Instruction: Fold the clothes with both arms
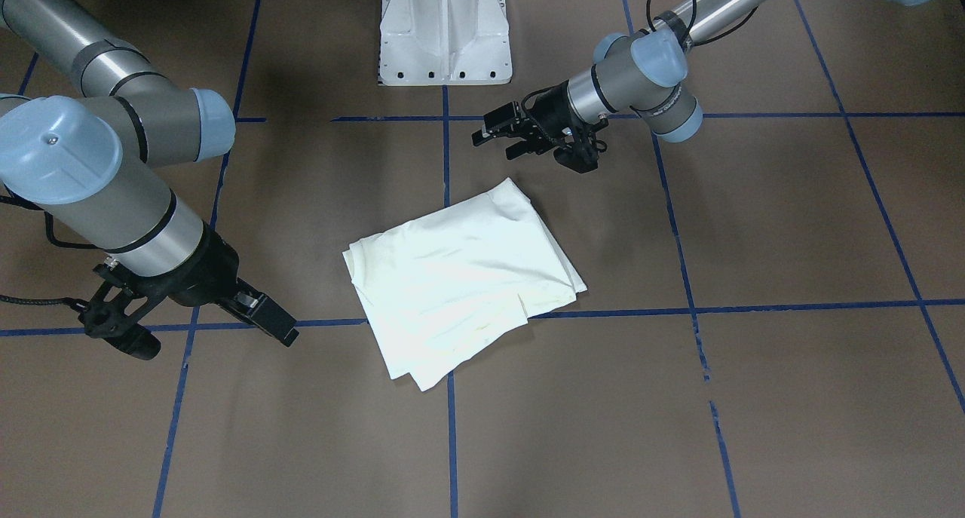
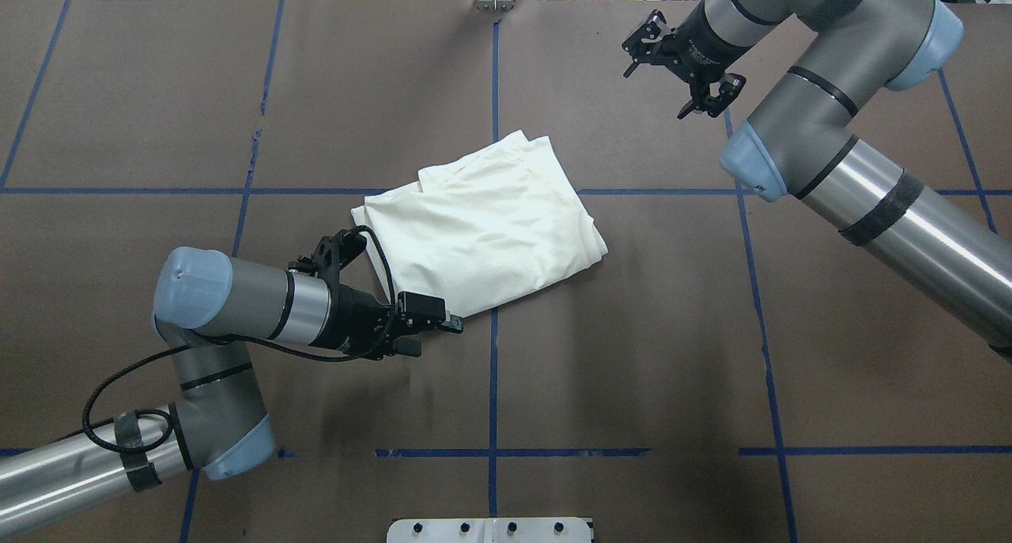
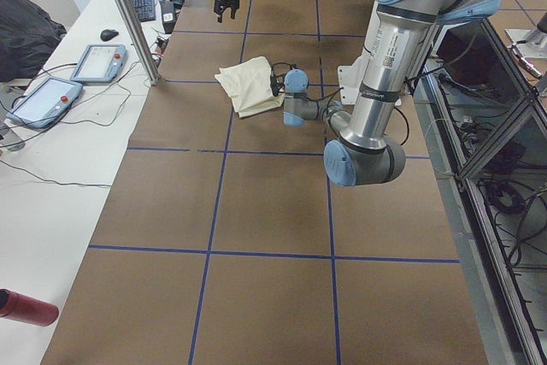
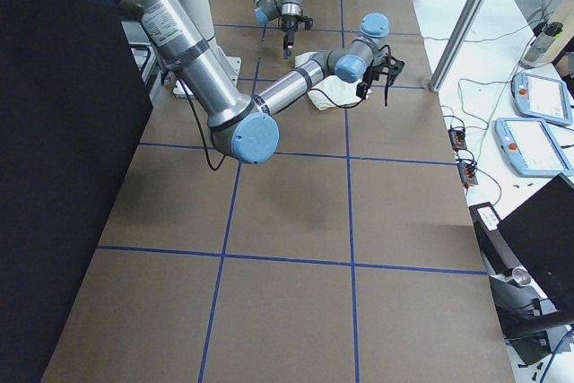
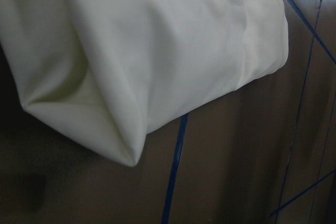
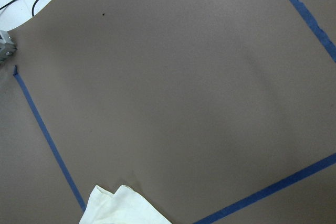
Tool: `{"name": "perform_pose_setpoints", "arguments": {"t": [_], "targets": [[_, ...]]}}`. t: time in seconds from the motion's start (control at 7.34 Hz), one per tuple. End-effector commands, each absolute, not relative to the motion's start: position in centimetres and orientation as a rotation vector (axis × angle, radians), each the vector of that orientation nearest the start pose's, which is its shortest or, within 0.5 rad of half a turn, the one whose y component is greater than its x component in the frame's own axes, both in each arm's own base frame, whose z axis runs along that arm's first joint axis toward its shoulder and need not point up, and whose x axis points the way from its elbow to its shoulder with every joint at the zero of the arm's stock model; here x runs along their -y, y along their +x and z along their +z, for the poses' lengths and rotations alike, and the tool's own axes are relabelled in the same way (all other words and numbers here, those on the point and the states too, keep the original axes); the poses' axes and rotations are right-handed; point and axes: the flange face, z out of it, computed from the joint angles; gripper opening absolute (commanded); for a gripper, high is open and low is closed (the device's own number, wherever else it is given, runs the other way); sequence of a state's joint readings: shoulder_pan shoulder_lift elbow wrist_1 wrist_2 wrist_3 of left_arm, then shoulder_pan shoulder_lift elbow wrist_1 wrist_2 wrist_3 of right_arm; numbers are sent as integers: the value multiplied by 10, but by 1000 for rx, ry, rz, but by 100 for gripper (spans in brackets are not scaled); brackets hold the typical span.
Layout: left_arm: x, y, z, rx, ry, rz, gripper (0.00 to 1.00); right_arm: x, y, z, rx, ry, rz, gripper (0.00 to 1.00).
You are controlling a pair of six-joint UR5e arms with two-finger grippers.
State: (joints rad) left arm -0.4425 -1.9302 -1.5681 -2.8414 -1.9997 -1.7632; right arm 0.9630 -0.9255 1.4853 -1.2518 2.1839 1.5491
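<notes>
Robotics lab: left arm point(image 2: 261, 302) and right arm point(image 2: 909, 219) over a tape-gridded table point(image 2: 632, 329), teach pendants point(image 3: 98, 61) alongside.

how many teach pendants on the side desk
2. Both lie on the white desk in the left view: the far pendant by the mouse, the near pendant closer to the camera. More could lie out of frame.

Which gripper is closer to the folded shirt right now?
The left gripper: it hangs open at the shirt corner nearest the robot, while the right gripper is open well away over the table.
</notes>
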Motion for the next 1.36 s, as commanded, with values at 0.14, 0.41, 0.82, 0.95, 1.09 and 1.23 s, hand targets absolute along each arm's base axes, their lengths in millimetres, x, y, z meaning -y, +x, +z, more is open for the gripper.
{"name": "perform_pose_setpoints", "arguments": {"t": [0.14,0.41,0.82,0.95,1.09,1.23], "targets": [[380,403,321,-1515,49,-202,100,612,-306,275,1023,-21,493,100],[411,310,358,-1301,270,-156,100,599,-249,304,899,51,327,100],[465,140,440,-922,506,18,100,588,-121,417,728,120,71,100],[486,76,458,-763,527,65,100,576,-72,460,711,118,22,100],[497,30,469,-653,525,140,100,559,-32,497,744,105,-32,100],[498,-2,476,-594,535,187,100,539,-5,528,763,97,-66,100]]}}
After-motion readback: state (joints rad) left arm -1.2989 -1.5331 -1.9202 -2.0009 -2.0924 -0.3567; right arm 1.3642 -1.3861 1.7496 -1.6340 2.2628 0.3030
